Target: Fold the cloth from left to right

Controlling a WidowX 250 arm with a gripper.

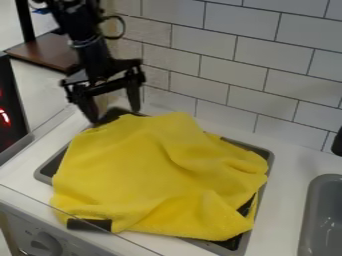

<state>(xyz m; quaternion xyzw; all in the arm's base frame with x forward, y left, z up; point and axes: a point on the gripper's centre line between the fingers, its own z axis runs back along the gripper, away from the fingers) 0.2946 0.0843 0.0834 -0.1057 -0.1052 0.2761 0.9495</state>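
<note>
1. Camera view: yellow cloth (150, 172) spread over a grey-rimmed tray (43, 171) set in the white worktop (287, 165), between its left edge and the sink (325, 202). Fold step appears undone; left half lies out flat, with loose wrinkles toward the right.
2. Gripper (115, 115) hangs at the tray's back-left corner, in front of the tiled wall (230, 90). Fingers (133, 100) stand apart, nothing seen between them. Whether the nearer fingertip touches the cloth: cannot tell.
3. Key relation: cloth's back-left corner sits just beside the fingers, toward the worktop's front edge; the bulk extends forward and right from there. No clear long axis; outline roughly square, edges uneven. Only one arm to use.
4. Judgement: the next move likely calls for a short shift forward and down onto that corner, then a pinch before carrying it right.
5. Risk: a shallow pinch may slip, or the soft fabric may bunch or drag whole instead of folding.
</note>
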